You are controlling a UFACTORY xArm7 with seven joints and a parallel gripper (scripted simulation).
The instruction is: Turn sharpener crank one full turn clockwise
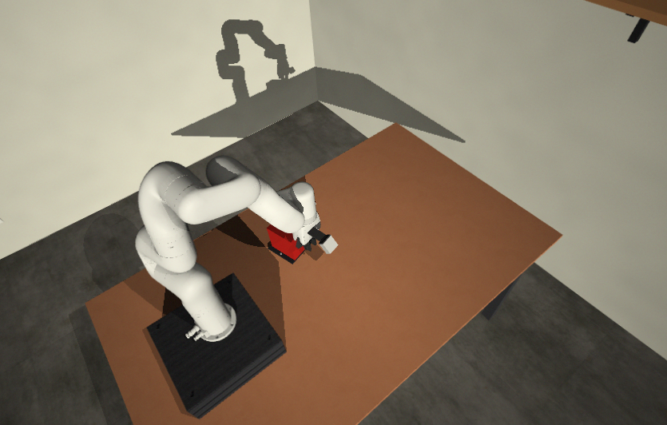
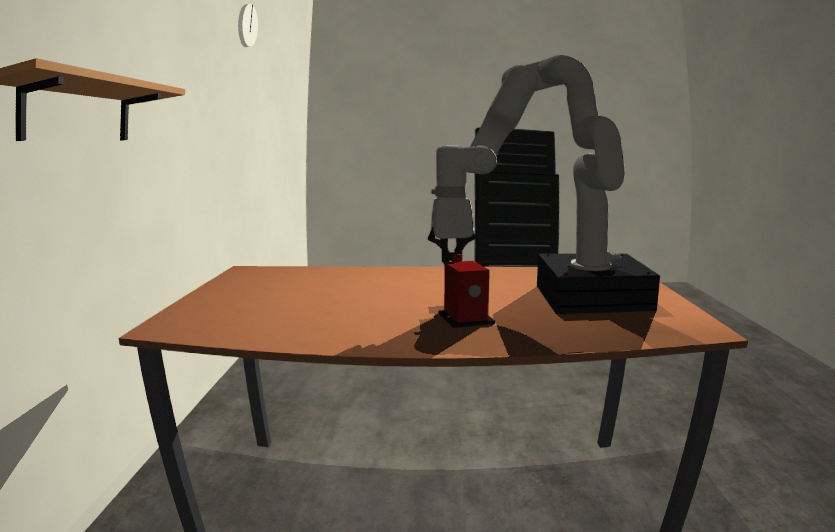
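The red pencil sharpener (image 1: 284,241) (image 2: 465,294) stands on a black base near the middle of the brown table (image 1: 430,211) (image 2: 308,297). In the exterior view its grey pencil hole faces the camera, so the crank end is turned away. My gripper (image 1: 320,238) (image 2: 452,257) points straight down at the crank end, just above the sharpener's top. Its black fingers are shut on the crank's red knob (image 1: 329,244) near the top of its circle. In the exterior view the knob shows between the fingers, just above the sharpener.
The arm's black pedestal (image 1: 240,359) (image 2: 599,284) stands on the table at the end nearest the arm. A black cabinet (image 2: 520,198) stands behind the table. A wall shelf (image 2: 77,79) hangs high on the side wall.
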